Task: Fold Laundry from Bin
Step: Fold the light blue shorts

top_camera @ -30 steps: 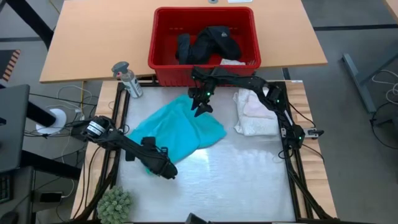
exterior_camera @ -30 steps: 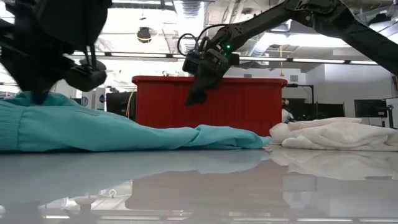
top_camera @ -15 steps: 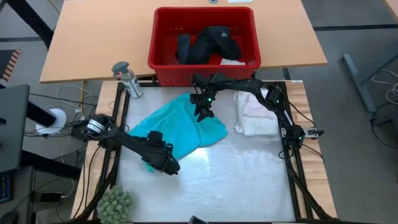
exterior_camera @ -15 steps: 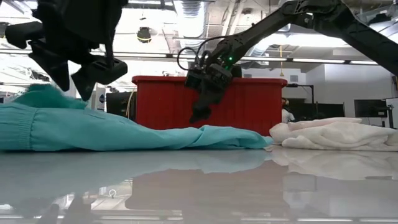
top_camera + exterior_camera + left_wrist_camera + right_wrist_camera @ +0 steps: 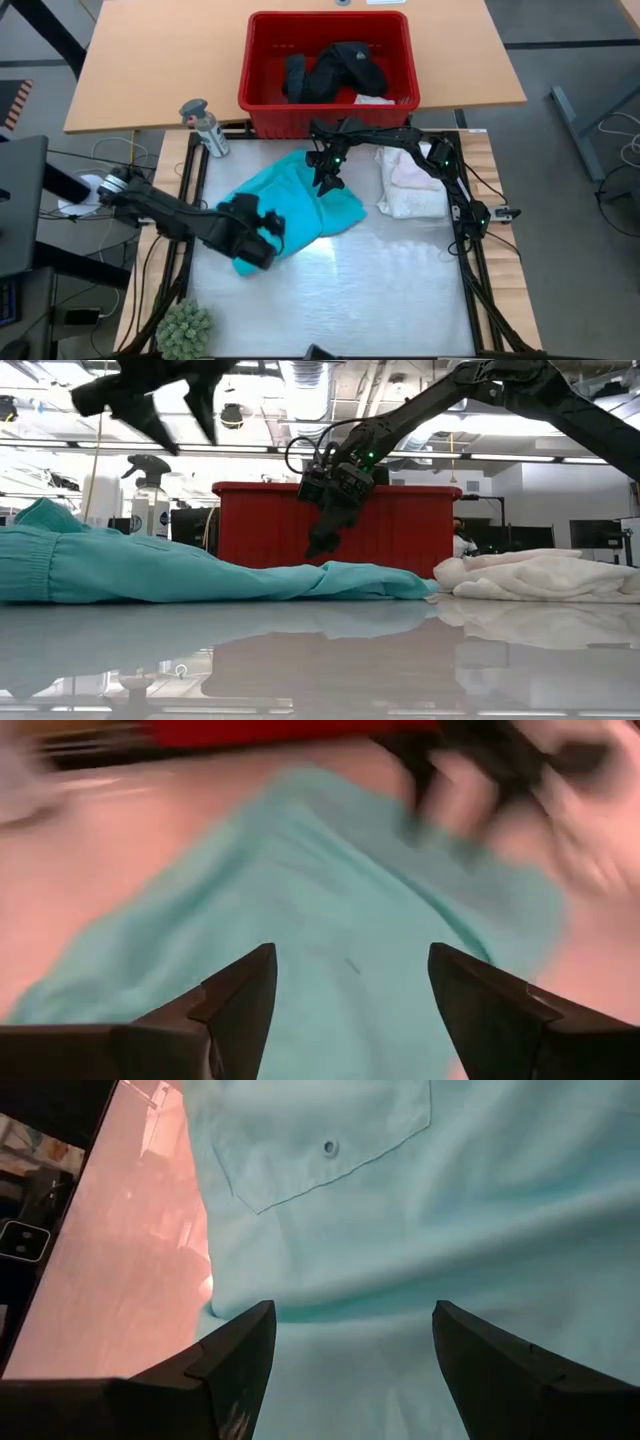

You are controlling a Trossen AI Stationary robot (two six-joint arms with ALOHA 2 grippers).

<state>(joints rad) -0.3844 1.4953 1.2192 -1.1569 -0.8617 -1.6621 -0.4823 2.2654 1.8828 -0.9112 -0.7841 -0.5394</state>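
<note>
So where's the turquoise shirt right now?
In the high view the turquoise shirt lies spread on the table's left-centre, just in front of the red bin, left of the white garment.

My body is two slim arms of matte black metal and plastic, built from tube-shaped links joined by rounded, bulkier housings. My left arm point(image 5: 190, 222) has a silver-ringed cylindrical joint near its base. My right arm point(image 5: 440, 165) has a small green indicator light glowing near its wrist, and thin black cables loop in an arc beside that wrist. Its base carries a further green light. My left gripper point(image 5: 345, 1005) and my right gripper point(image 5: 345, 1355) each end in two dark, wedge-shaped fingers point(image 5: 240, 1010) with flat, angular faces tapering to blunt tips.
</note>
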